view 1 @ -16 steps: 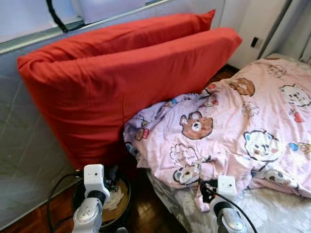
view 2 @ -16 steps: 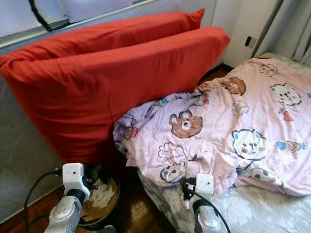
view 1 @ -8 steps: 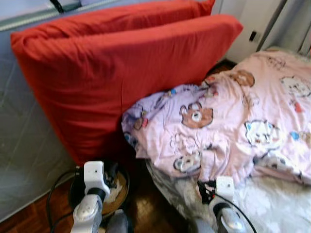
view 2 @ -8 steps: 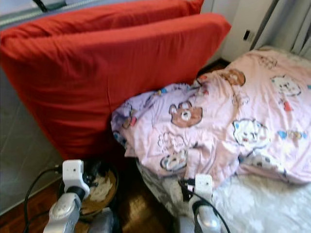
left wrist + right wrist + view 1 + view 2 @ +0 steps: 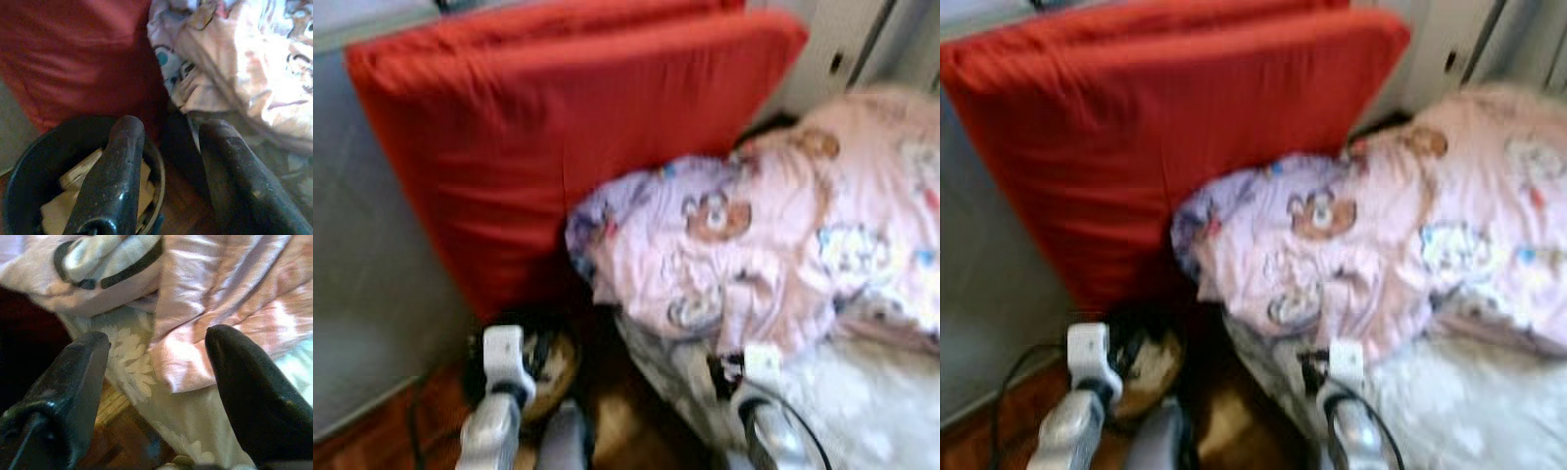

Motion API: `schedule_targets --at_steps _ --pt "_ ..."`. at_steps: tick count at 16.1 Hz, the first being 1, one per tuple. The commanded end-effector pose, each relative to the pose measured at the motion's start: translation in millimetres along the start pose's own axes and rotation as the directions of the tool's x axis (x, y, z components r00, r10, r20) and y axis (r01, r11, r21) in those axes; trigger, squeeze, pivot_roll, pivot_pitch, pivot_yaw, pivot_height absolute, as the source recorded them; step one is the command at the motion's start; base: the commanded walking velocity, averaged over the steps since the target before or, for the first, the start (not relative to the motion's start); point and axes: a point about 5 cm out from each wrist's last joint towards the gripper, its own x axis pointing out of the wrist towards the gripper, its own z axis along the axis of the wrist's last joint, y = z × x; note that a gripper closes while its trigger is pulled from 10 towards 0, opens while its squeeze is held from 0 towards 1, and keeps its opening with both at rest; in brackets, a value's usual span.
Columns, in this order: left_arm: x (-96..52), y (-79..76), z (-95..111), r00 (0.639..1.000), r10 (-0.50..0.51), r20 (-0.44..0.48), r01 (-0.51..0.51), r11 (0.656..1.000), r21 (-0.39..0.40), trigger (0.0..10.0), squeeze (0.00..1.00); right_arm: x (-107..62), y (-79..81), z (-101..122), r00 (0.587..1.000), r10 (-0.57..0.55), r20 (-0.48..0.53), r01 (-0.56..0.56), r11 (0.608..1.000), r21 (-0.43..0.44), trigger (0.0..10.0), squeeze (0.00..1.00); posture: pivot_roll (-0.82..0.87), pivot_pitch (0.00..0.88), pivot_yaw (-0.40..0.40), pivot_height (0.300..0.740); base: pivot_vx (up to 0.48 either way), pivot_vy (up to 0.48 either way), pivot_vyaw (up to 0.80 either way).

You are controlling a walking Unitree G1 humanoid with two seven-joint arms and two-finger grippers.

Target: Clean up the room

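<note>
A crumpled pink blanket (image 5: 773, 235) with bear prints lies bunched on the bed (image 5: 862, 401), its edge hanging over the bed's corner. Two big red cushions (image 5: 558, 127) lean against the wall on the left. My left gripper (image 5: 168, 129) is open above a dark waste bin (image 5: 24, 166) holding crumpled paper. My right gripper (image 5: 156, 340) is open over the blanket's hem (image 5: 195, 357) and the white patterned sheet (image 5: 132, 362). Both arms (image 5: 499, 392) show low in the blurred head views.
The bin (image 5: 548, 357) stands on dark wood floor (image 5: 626, 421) in the gap between cushions and bed. A grey wall panel (image 5: 372, 274) is on the left. A white wall with a socket (image 5: 837, 61) is at the back right.
The whole picture has shifted and blurred, so the camera is moving. The cushions, blanket and bin keep their places relative to each other.
</note>
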Motion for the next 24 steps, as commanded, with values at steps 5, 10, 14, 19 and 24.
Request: schedule_targets --at_steps 5,10,14,19,24 --pt "-0.1 3.6 3 1.000 -0.001 -0.001 0.001 1.000 -0.007 10.0 0.00 -0.7 5.1 -6 0.999 0.013 -0.032 -0.012 1.000 0.012 10.0 0.00 0.04 0.134 0.015 0.638 0.000 0.000 0.00" --pt "-2.1 3.8 6 1.000 -0.010 0.012 0.010 1.000 0.002 10.0 0.00 2.0 3.2 -7 0.995 -0.056 -0.082 0.067 0.988 0.138 10.0 0.00 0.08 0.162 0.021 0.638 0.148 0.000 0.00" --pt "-12.3 7.8 12 0.999 -0.011 0.031 0.011 1.000 0.015 10.0 0.00 9.1 6.6 1 0.990 -0.075 -0.118 0.100 0.968 0.230 10.0 0.00 0.14 0.207 0.036 0.638 0.000 0.000 0.00" --pt "-29.0 14.7 21 0.999 -0.001 0.045 -0.001 0.999 0.039 10.0 0.00 18.4 -5.0 26 0.984 -0.155 -0.090 0.172 0.955 0.240 10.0 0.00 0.19 0.260 0.055 0.638 0.000 0.000 0.00" --pt "-43.8 16.1 31 0.999 0.006 0.046 -0.009 0.999 0.048 10.0 0.00 18.1 -17.9 30 0.970 -0.225 -0.090 0.241 0.935 0.261 10.0 0.00 0.22 0.309 0.065 0.638 0.000 0.000 0.00"
